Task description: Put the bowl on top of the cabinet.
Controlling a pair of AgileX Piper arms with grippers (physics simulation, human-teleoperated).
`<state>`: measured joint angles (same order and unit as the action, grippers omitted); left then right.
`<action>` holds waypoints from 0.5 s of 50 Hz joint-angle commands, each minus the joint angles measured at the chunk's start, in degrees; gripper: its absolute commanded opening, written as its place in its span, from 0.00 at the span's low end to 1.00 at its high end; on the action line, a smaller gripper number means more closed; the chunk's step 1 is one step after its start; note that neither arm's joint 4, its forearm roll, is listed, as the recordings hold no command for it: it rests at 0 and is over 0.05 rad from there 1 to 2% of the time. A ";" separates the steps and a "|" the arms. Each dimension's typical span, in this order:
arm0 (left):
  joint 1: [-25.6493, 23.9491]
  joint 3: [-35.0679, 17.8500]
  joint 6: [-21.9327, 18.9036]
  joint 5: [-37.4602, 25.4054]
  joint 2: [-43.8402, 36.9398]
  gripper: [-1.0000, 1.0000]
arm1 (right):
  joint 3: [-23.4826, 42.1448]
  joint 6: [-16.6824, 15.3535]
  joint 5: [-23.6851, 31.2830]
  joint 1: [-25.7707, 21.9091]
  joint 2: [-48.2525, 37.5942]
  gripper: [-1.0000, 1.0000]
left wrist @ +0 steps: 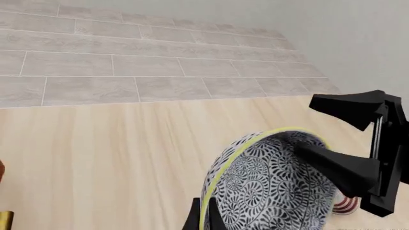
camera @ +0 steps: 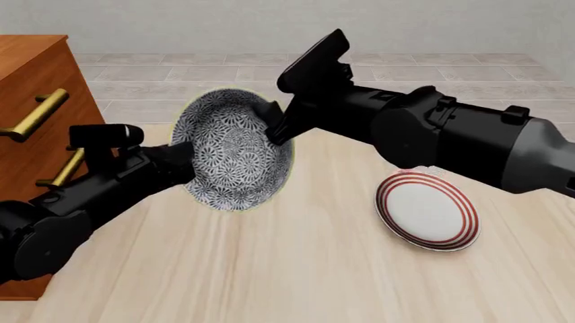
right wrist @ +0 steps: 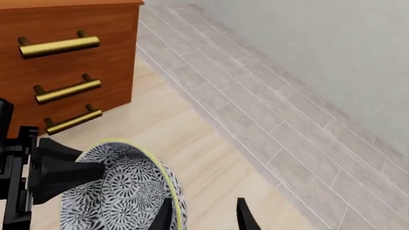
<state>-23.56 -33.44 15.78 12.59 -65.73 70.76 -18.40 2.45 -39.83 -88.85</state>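
A: Blue-patterned bowl (camera: 235,151) is off the tabletop (camera: 314,269), tipped on edge with its inside toward the front camera, in front of the cabinet (camera: 31,87), not on its top.

B: Left claw (camera: 193,161)?

A: Clamped on the bowl's rim from the cabinet side; one finger (left wrist: 195,218) shows against the outside wall in its wrist view.

B: Right claw (camera: 280,111)?

A: Also at the rim, on the opposite upper edge. One finger (right wrist: 164,215) lies inside the bowl, the other outside; jaws well apart, much wider than the wall.

B: Anything else?

A: Red-ringed plate (camera: 427,212) lies flat, well apart from the bowl.
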 commanded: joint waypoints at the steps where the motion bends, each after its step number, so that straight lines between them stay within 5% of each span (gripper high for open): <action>1: 0.35 -0.07 -0.39 0.21 0.12 0.00 | 0.35 1.05 0.92 0.61 0.12 1.00; 25: 0.62 -0.35 -0.41 0.40 -0.44 0.00 | -0.85 1.57 2.53 -2.67 3.47 1.00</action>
<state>-23.00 -33.25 15.57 12.83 -66.09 70.34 -17.16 4.15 -41.14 -87.17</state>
